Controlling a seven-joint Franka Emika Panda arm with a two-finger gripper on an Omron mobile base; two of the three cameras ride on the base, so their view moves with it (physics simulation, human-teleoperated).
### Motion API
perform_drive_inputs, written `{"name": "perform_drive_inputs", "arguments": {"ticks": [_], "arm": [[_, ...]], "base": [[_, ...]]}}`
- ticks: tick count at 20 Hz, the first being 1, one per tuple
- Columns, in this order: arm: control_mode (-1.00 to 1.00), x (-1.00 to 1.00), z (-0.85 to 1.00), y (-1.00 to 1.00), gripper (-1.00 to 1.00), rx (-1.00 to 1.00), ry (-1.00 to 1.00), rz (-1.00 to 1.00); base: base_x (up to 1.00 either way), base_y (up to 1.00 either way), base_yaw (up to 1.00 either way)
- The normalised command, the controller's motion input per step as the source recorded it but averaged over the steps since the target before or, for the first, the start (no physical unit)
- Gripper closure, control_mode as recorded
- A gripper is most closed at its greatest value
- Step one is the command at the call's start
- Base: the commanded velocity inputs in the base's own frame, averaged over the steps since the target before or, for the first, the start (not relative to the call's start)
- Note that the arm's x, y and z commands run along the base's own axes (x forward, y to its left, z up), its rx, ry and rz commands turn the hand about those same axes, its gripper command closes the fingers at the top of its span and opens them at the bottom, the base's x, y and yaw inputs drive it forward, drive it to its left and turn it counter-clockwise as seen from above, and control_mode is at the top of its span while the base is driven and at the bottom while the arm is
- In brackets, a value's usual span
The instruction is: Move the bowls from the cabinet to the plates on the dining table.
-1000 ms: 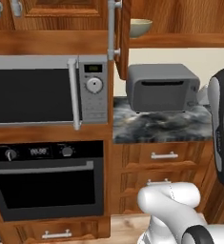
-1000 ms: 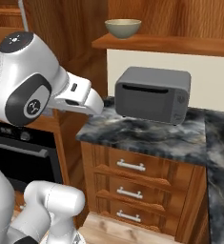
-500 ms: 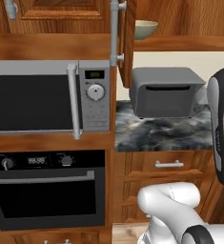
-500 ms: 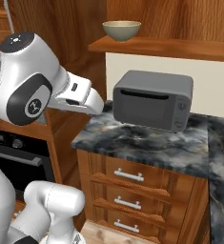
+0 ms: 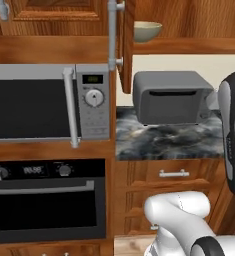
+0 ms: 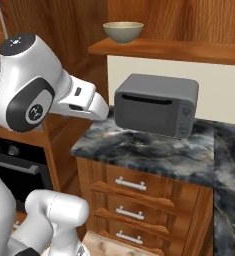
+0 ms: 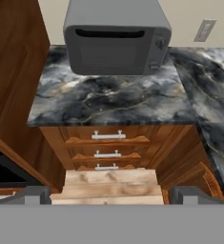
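The gripper hangs empty, its two dark fingertips spread wide with only floor and drawer fronts between them. Directly ahead of it and below lies the small marbled counter, with the grey toaster oven standing at its back edge and three wooden drawers under its front.

Well above the hand, and out of its line of sight, one bowl sits upright on the wooden shelf of the cabinet, over the toaster oven and near the shelf's end. From the left base view the same bowl shows just past the edge of the opened cabinet door. Whether a second bowl stands further along the shelf cannot be told.

The step in hand looks like the approach to the first bowl. To do it well, the hand should lift clear above the toaster oven before reaching in, and keep away from the open door and its bar handle. A grip over the rim, one finger inside and one outside, seems the surest hold on so small a bowl.
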Motion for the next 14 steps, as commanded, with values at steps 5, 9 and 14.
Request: {"name": "perform_drive_inputs", "arguments": {"ticks": [5, 9, 14], "arm": [[1.00, 0.00, 0.00, 0.00, -1.00, 0.00, 0.00, 0.00], [1.00, 0.00, 0.00, 0.00, -1.00, 0.00, 0.00, 0.00], [1.00, 0.00, 0.00, 0.00, -1.00, 0.00, 0.00, 0.00]], "base": [[0.09, -0.14, -0.16], [0.14, -0.26, -0.11], [0.25, -0.36, 0.01]]}}
